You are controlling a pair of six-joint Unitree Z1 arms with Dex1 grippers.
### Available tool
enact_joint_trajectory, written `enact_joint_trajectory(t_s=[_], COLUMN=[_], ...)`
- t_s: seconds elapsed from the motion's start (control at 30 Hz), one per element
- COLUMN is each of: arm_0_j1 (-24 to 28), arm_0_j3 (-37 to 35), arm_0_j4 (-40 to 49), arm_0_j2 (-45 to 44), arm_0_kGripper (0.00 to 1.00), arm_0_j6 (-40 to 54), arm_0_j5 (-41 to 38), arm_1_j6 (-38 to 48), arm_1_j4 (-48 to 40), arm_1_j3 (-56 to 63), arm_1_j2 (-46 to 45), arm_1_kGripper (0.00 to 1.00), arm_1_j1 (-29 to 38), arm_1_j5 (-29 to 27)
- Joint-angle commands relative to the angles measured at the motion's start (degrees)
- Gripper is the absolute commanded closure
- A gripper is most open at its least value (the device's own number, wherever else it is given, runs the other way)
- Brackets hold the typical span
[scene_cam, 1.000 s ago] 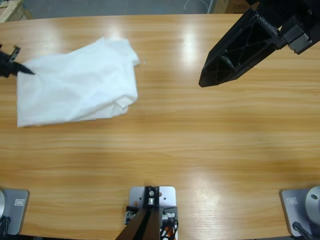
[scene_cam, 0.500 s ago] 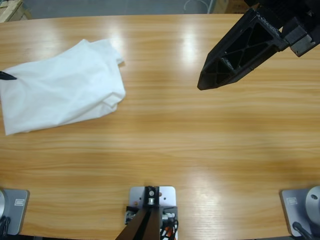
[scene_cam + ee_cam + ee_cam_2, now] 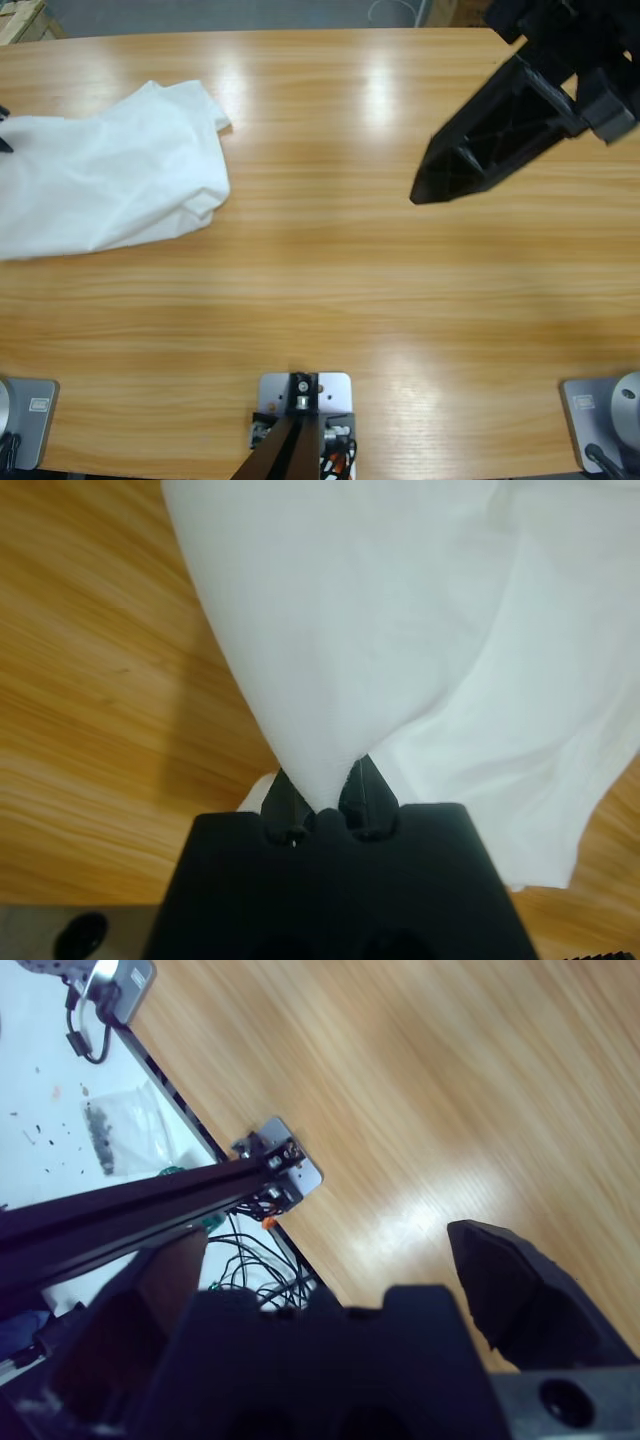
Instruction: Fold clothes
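1. Cotton of this kind looks light and limp: the T-shirt (image 3: pixel 110 175) lies bunched at the far left of the table (image 3: pixel 330 290), running off the left edge of the high view, with soft creases and one rolled corner toward the table's middle. I judge it will drape, drag and slide on the smooth wood with no stiffness of its own.
2. Grip points: an edge, hem or corner is the sensible place to take it, since a pinch in the middle would only lift a peak of cloth. No dark text shows on the cloth from either view, so I cannot tell which face is up.
3. The left gripper (image 3: pixel 328 805) has its jaws closed to a narrow pinch on a gathered fold of the T-shirt; the left wrist view shows the cloth fanning out from that pinch in a taut cone, with loose layers hanging to one side over the wood.
4. In the high view only a black tip shows at the left edge, touching the cloth.
5. The right gripper (image 3: pixel 470 160) hangs over bare wood on the right half of the table, well apart from the T-shirt. Its jaws stand wide apart and hold nothing, as the right wrist view confirms.
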Motion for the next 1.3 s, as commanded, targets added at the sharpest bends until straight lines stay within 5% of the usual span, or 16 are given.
enact_joint_trajectory(t_s=[0.03, 0.43, 0.63, 0.87, 1.3], arm_0_j1=[-6.7, -17.7, -19.6, -21.1, -25.7], arm_0_j3=[-14.4, -35.0, -39.4, -46.4, -61.7], arm_0_j4=[10.4, 24.2, 28.8, 39.2, 47.5], arm_0_j2=[9.2, 22.7, 23.6, 24.6, 30.2], arm_0_kGripper=[1.0, 1.0, 1.0, 1.0, 1.0], arm_0_j6=[-4.1, -10.2, -11.6, -12.2, -12.6], arm_0_j5=[1.9, 3.9, 5.7, 18.1, 19.3], arm_1_j6=[-0.1, -0.1, -0.1, -0.1, 0.1], arm_1_j4=[2.1, -0.5, -1.7, -2.2, -2.5], arm_1_j3=[3.4, 8.0, 9.1, 10.2, 11.6], arm_1_j2=[-1.9, -3.9, -3.9, -4.7, -6.2], arm_1_kGripper=[0.0, 0.0, 0.0, 0.0, 0.0], arm_1_j1=[-0.4, -0.4, -0.4, -0.4, -0.4], arm_1_j5=[0.8, 0.8, 0.8, 0.8, 0.9])
